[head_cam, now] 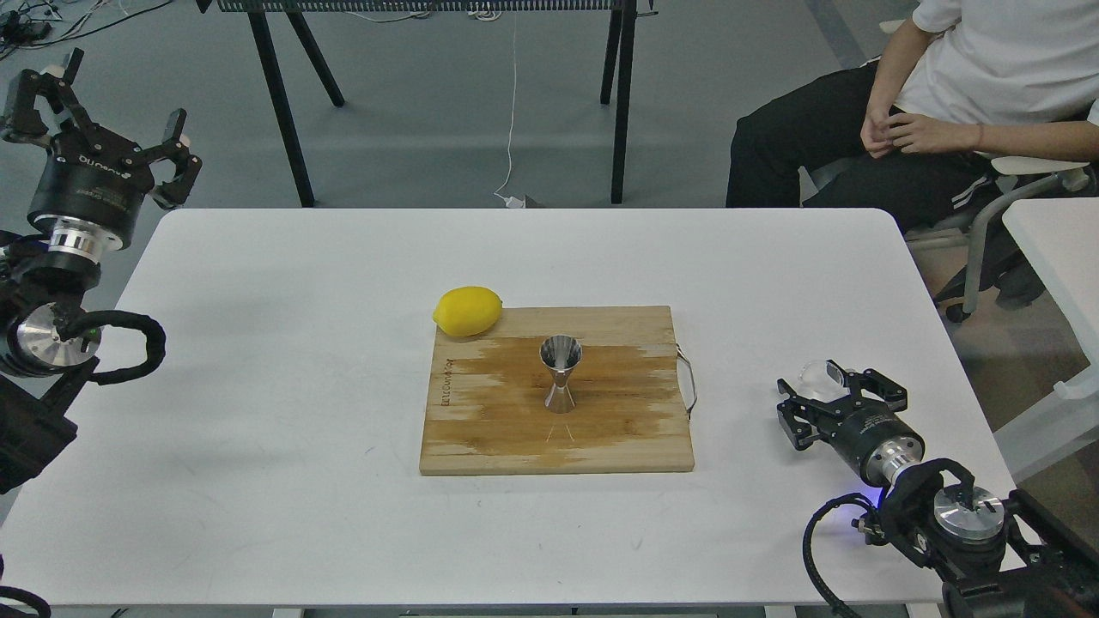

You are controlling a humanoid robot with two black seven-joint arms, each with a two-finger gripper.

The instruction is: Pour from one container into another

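Currently, head view only; entries below.

Table: white table [258,360], rounded corners, fills most of the view.

Board: wooden cutting board [618,429] lies flat near the table's middle, darker stained patch across its centre, thin metal handle on its right edge.

Jigger: shiny metal jigger [560,373] stands upright on the board, a little above the board's centre, wide mouth up, narrow waist visible. Contents not discernible.

Lemon: yellow lemon [468,311] sits at the board's far left corner, overlapping the board's edge; well apart from the jigger.

Glass cup: small clear glass cup [816,375] at the right side of the table, right of the board and apart from it. It sits at the fingertips of the right gripper; outline faint, tilt hard to judge.

Right gripper: right gripper [828,390] low over the table near the right edge, pointing toward the far left. Its fingers [880,390] flank the cup; whether they clamp the glass cannot be told.

Left gripper: left gripper [107,116] raised at the far left, off the table's corner, fingers spread wide with nothing between them.

Bystander: seated person [927,103] at upper right, hands together in lap, behind the table.
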